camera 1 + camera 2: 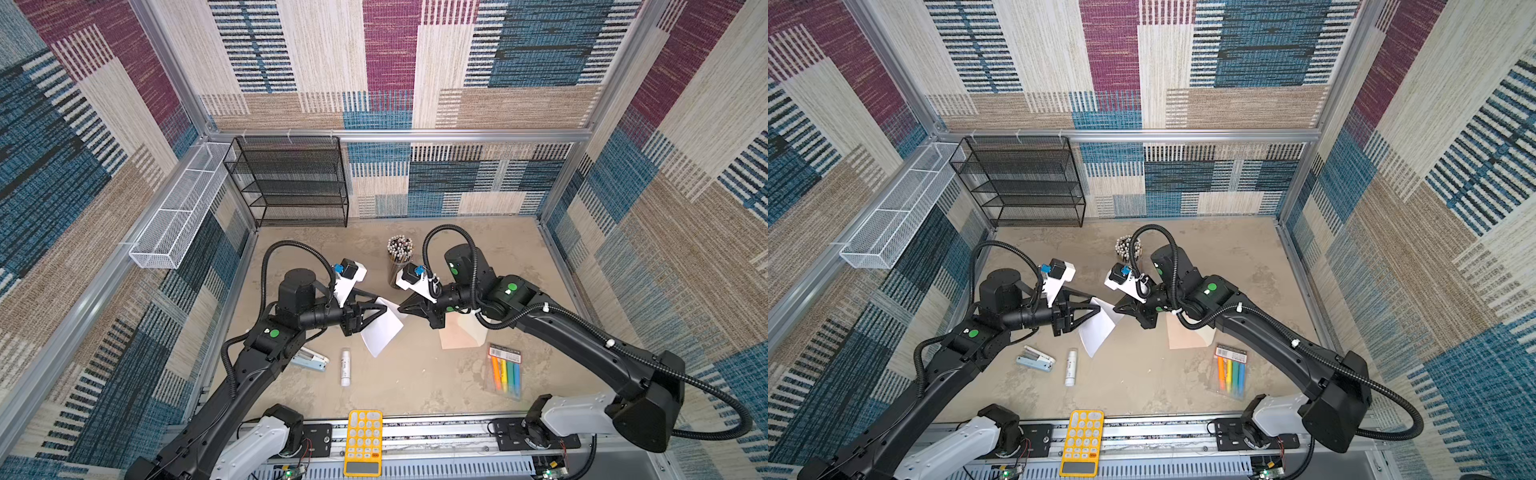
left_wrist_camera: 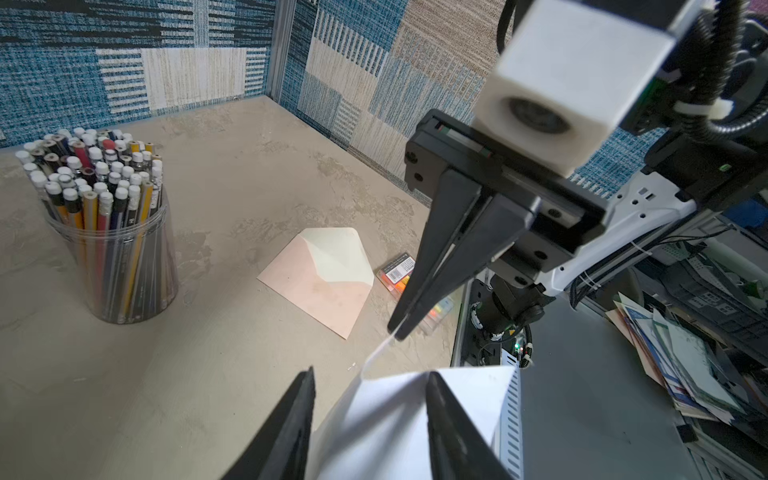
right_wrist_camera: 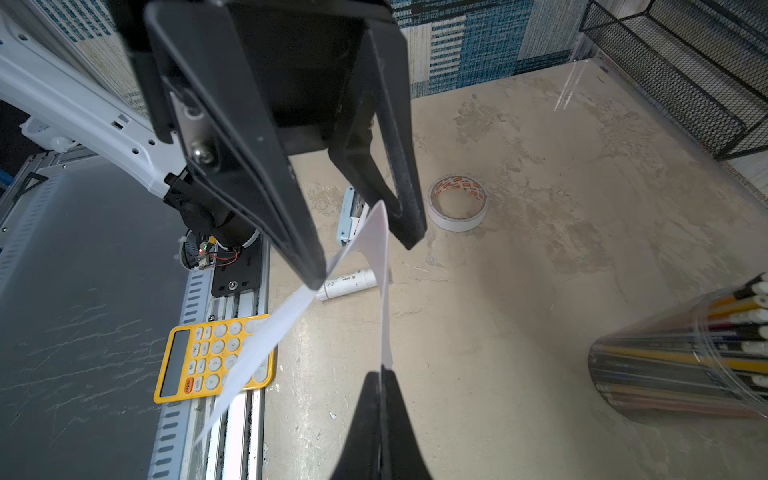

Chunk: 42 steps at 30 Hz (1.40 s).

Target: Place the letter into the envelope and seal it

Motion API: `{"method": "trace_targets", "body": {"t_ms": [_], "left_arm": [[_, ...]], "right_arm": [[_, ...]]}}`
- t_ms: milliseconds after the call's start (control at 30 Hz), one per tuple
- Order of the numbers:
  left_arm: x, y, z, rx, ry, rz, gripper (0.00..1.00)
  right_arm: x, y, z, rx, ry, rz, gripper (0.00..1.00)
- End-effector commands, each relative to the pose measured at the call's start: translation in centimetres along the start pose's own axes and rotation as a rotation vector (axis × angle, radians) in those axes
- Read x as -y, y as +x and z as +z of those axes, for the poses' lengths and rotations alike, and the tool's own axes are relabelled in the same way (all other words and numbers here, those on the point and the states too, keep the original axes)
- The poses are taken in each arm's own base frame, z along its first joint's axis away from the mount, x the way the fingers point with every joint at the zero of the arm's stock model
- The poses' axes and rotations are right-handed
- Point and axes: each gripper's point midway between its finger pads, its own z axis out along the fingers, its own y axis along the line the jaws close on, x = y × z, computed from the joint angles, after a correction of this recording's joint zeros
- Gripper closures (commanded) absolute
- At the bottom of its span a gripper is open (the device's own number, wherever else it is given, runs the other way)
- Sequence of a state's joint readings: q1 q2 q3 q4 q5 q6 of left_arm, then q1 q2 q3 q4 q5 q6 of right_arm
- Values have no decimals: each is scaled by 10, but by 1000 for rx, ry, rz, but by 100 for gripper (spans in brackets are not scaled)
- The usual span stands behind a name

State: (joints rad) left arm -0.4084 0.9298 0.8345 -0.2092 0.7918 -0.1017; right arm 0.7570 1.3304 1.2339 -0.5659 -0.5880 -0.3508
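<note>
Beige tabletop (image 1: 415,386): white letter (image 1: 380,336) aloft, bent at crease; right tool (image 2: 397,332) pinching corner; left tool (image 3: 362,259) parted astride it.

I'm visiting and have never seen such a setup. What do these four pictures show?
Two robot arms with pincer-like grippers work over a table. Two pictures look down from overhead; the other two come from a camera on each wrist. The right gripper is pinched shut on an edge of the white letter, holding it in the air. The left gripper has its jaws open around the sheet. On the table lie the peach envelope, flap open, a cup of pencils, a stapler, a glue stick, highlighters, a tape roll and, at the front edge, a yellow calculator.
</note>
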Motion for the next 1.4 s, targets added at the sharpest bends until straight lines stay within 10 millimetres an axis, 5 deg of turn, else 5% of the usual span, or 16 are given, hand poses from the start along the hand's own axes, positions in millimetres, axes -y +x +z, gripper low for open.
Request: {"method": "trace_targets", "body": {"t_ms": [0,433,833,967,1100,1367], "left_arm": [[5,5,-1,-15,20,4,58],[1,2,7,-13,21,20,65],[5,4,7,-30,38,25,87],[5,6,6,-35,38,28,99],[4,5,5,-35,24,36,100],[0,8,-3,-46,-40,83,100]], "right_arm": [[3,-8,-4,32,25,-12,100],[-4,-14,-5,57,-12,10,100],[1,-9,-8,36,32,-14,100],[4,-9,-10,29,56,-23,82],[7,-6,-15,3,90,-50,57],[5,-1,-39,-66,138,-112,42]]}}
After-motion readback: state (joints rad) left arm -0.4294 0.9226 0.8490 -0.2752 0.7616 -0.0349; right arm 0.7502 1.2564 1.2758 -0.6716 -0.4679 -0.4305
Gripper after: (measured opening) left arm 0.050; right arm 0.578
